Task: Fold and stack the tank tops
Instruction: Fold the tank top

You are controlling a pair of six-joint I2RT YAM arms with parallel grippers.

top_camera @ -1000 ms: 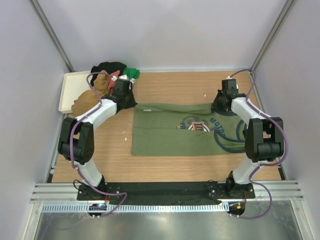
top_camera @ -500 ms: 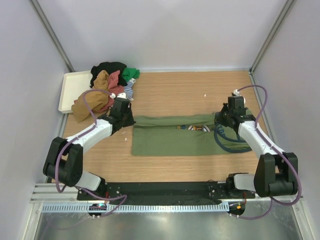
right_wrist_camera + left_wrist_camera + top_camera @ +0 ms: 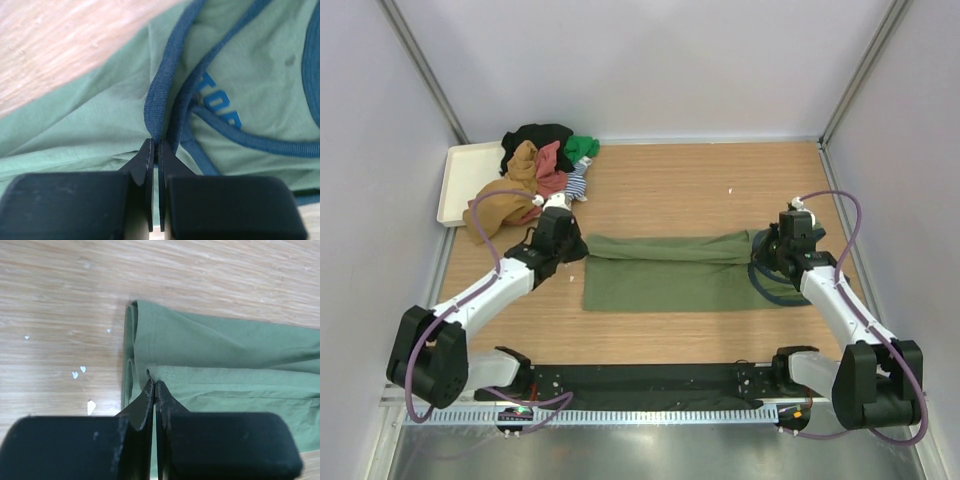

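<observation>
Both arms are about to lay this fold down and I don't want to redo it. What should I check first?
1. Left gripper shut on the green top: ok.
2. Right gripper shut on the navy trim: ok.
3. Both pinches level across the table: ok.
4. Held edge brought to the top's near edge: not ok, it sits mid-cloth.
5. Pile apart from the green top: ok.
6. Lower layer smooth under the fold: cannot tell.

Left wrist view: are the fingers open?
No, the left fingers are pressed together, pinching the hem of the green top.
</observation>
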